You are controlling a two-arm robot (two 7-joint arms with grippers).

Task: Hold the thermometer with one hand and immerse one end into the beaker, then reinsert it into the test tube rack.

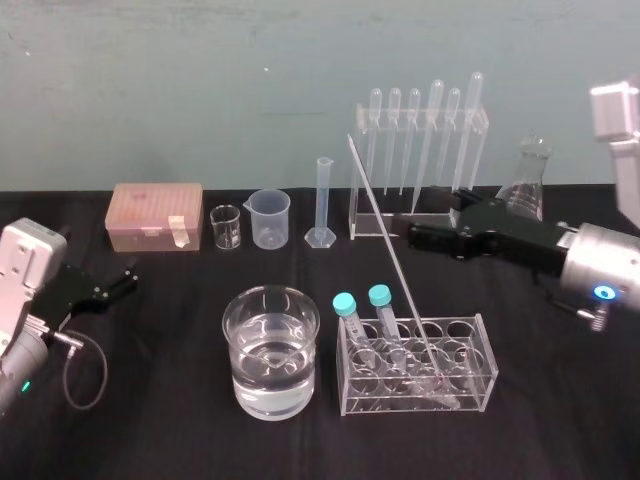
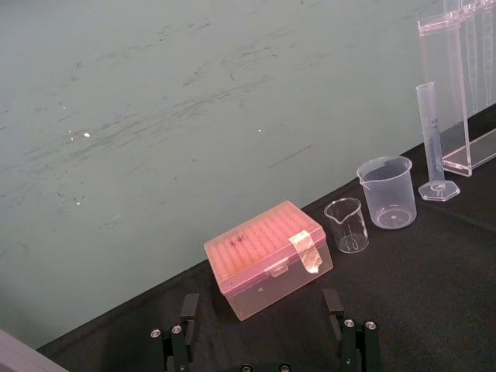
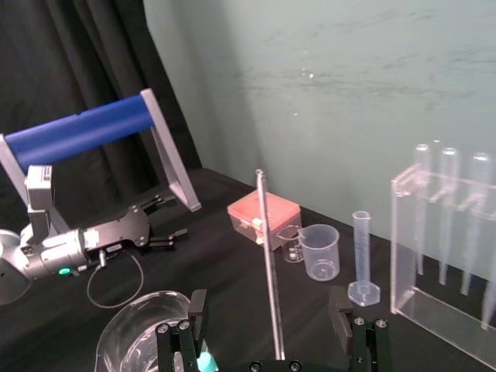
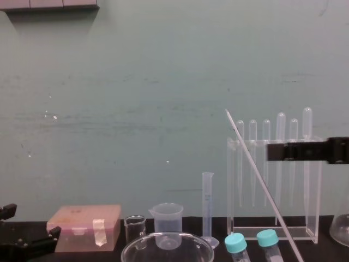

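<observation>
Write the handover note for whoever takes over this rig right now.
Left tool: open, empty, parked low at the table's left.
Right tool: open, lined up on the thermometer shaft, not closed on it.
Thermometer: leaning in the low test tube rack, bulb end down, next to two teal-capped tubes.
Beaker: part filled with clear liquid, just left of the rack.
Done: no grasp; cannot tell whether it has been dipped.
To do, probably: grip, lift, dip one end in the beaker, return it to the rack.

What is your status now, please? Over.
Left gripper far left, jaws open. Right gripper beside thermometer, jaws open. Thermometer leaning in rack; beaker untouched. Capped tubes close by.
</observation>
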